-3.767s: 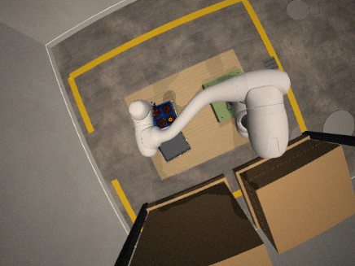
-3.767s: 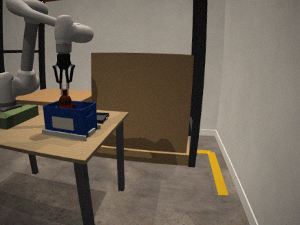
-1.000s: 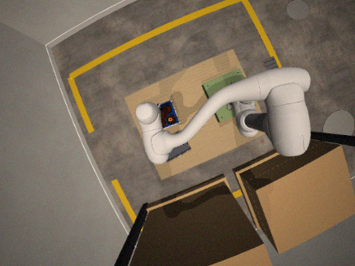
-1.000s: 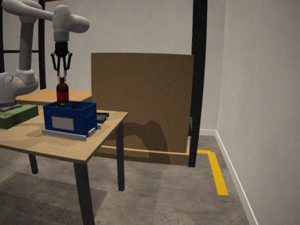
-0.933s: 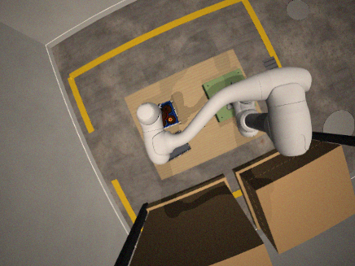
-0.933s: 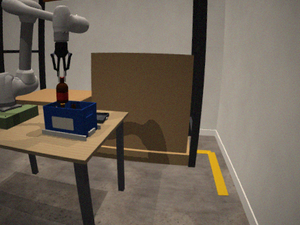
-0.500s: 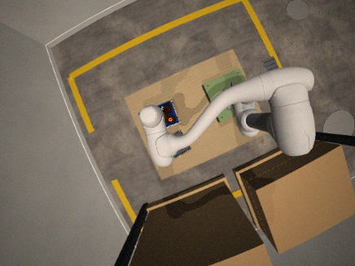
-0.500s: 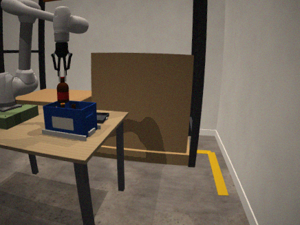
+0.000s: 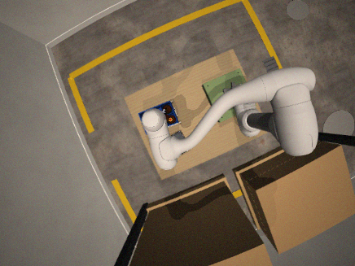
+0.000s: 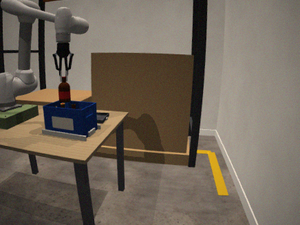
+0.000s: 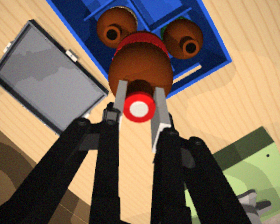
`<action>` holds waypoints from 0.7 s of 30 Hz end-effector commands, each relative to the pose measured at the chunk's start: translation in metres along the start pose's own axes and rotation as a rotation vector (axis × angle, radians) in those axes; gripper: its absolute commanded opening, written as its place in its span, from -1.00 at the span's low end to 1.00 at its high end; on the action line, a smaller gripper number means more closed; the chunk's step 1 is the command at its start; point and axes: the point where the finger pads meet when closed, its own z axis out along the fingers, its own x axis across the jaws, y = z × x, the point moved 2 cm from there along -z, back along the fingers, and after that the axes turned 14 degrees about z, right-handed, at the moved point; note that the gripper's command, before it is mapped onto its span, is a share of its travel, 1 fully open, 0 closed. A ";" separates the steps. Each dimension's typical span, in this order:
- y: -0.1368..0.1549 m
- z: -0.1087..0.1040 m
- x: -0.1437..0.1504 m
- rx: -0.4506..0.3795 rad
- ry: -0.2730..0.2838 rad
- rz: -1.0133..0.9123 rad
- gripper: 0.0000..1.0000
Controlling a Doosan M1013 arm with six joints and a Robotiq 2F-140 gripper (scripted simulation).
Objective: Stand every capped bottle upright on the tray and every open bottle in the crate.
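My gripper [image 10: 64,76] [image 11: 138,96] is shut on the neck of a brown bottle [image 10: 64,91] [image 11: 140,67] with a red label and a red-and-white cap. The bottle is upright, raised at the rim of the blue crate [image 9: 141,114] [image 10: 82,122] [image 11: 220,56], on the tray side; its base is hidden. Three open brown bottles [image 11: 116,27] [image 11: 184,39] stand in the crate. A bottle top [image 9: 170,119] [image 10: 62,104] with orange-yellow colour shows in the crate; the held bottle hides it in the wrist view. The grey tray [image 10: 102,117] [image 11: 45,75] lies level beside the crate.
Pale rails [image 10: 63,135] edge the crate on the wooden table [image 9: 193,149] [image 10: 27,137]. A green base block [image 9: 213,92] [image 10: 20,116] [image 11: 250,162] sits at the robot's end. Large brown boxes [image 9: 305,193] stand off the table.
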 end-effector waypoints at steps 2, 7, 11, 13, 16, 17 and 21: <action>0.012 0.002 -0.004 -0.002 0.000 0.000 -1.00; 0.021 0.003 -0.009 -0.004 0.000 0.001 -1.00; 0.017 0.001 -0.009 0.000 0.000 -0.001 -1.00; 0.021 0.001 -0.010 -0.001 0.000 0.000 -1.00; 0.027 0.002 -0.012 -0.001 0.000 0.000 -1.00; 0.029 0.002 -0.013 -0.002 0.000 0.000 -1.00; 0.036 0.003 -0.015 -0.003 0.000 0.000 -1.00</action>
